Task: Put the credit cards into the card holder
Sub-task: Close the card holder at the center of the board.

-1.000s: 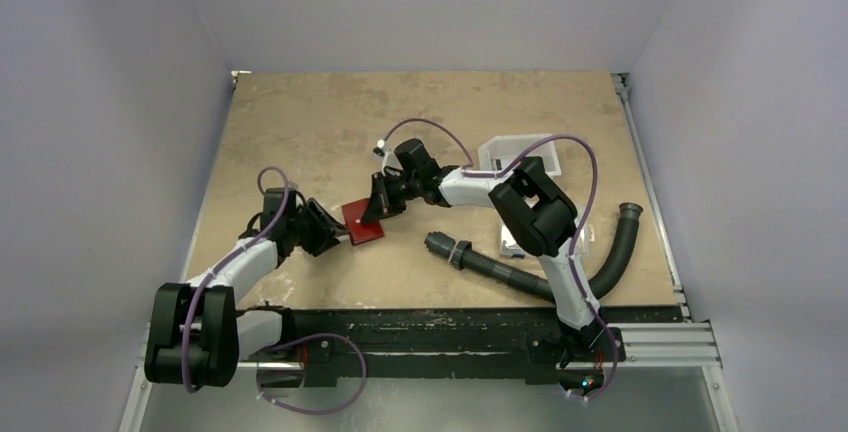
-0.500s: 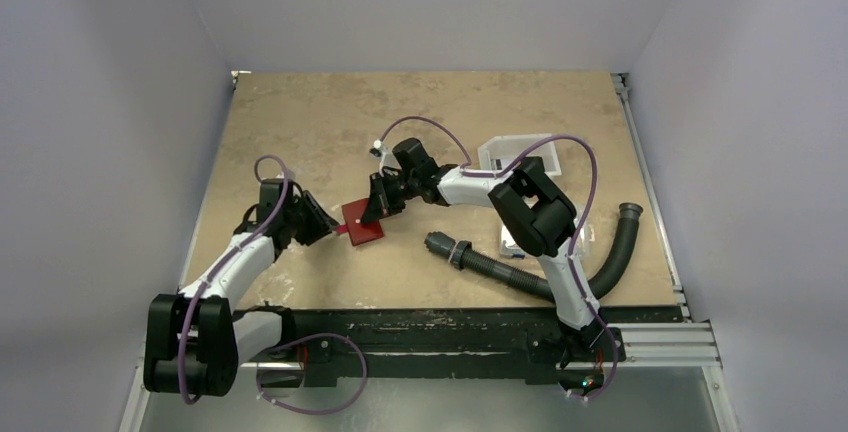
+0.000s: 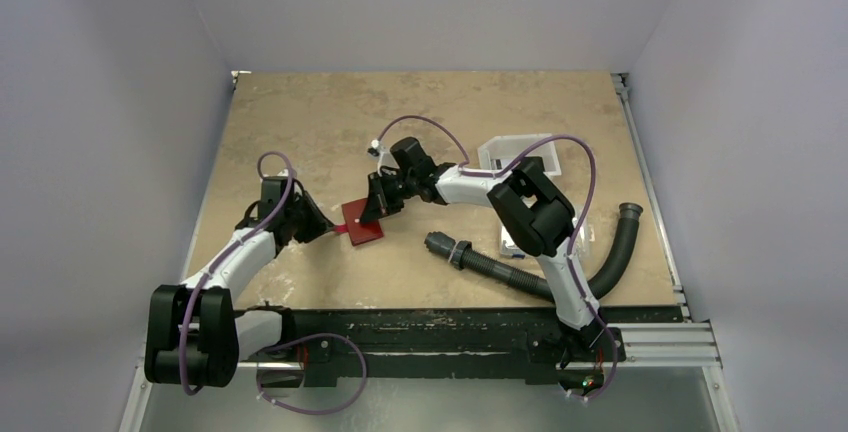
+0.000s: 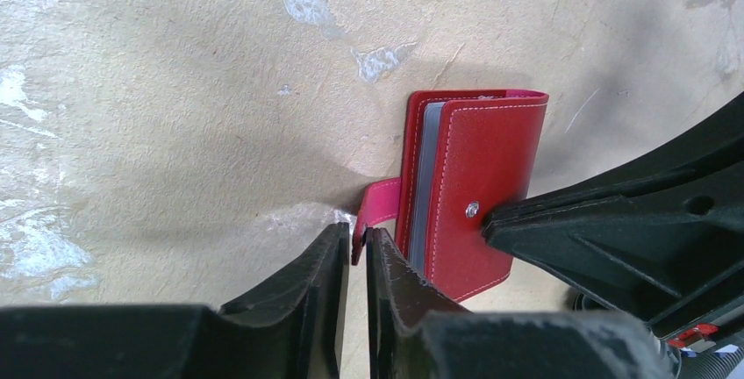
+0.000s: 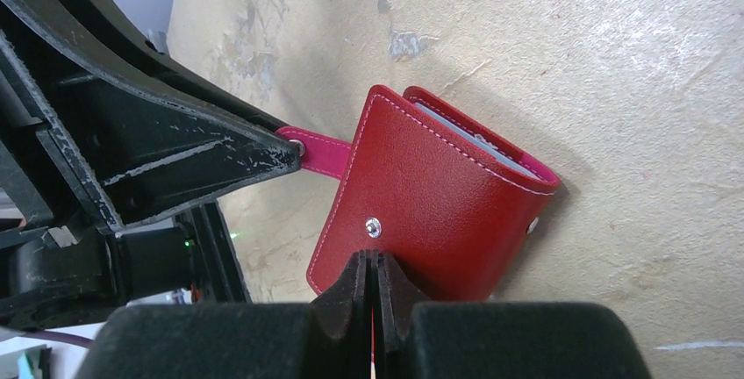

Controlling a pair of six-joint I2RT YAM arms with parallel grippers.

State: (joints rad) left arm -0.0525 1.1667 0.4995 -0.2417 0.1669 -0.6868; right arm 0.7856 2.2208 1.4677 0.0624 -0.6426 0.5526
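**Table**. The work is laid out near the middle of the table. A black ribbed hose and a white tray are placed well apart from it, on the right side.

**Card holder**. The red card holder is laid flat between the two grippers, folded over but unfastened. Pale grey edges are seen between its covers. Whether these are cards or sleeves cannot be told.

**Right gripper**. The fingers are pressed together, and their joined tip is set on the upper cover, just beside the snap stud. Nothing is pinched.

**Left gripper**. The fingers are drawn almost together, and the free end of the closing tab is pinched between their tips.

**Cautions**
- Only the end of the tab is gripped. If the tab is pulled sharply, slippage is to be expected.
- The holder is pinned at a single point. If the tab is pulled sideways, the holder may be swivelled or dragged from under the right tip.
- The cover is weighted by the right tip. If opening is intended, the cover may be blocked and the tab strained.
- If the right tip is lifted too soon, the whole holder may be carried off by the tab.
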